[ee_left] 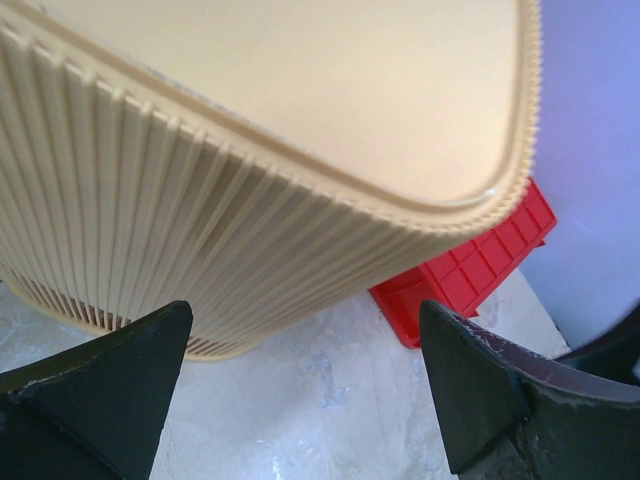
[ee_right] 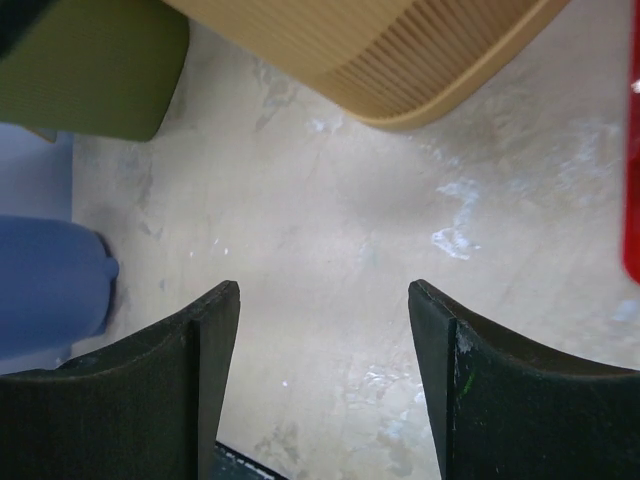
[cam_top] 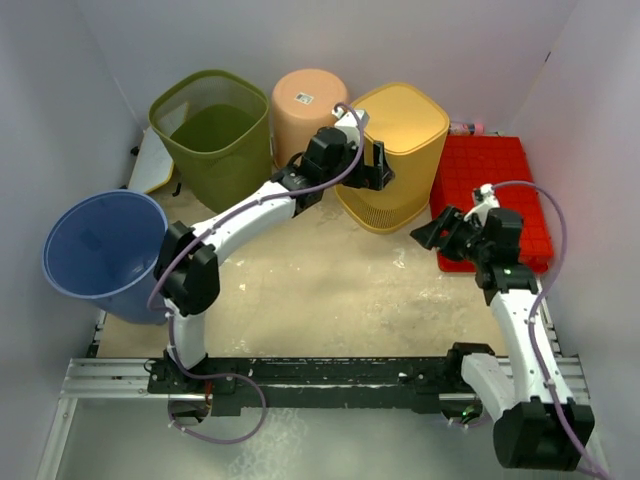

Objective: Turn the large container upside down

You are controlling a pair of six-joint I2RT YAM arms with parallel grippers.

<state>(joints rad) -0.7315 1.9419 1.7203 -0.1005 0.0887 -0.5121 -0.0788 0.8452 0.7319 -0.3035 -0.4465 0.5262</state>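
At yellow container (ee_left: 300,100) edge, left tool (ee_left: 305,312)

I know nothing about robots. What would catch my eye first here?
The bright bins at the back stand out first: an open green bin, then a peach bin and a yellow ribbed container, both with closed bases up. The left gripper hangs open right beside the yellow one. A big blue bucket leans at the left edge, and a red crate lies on the right by the open right gripper.
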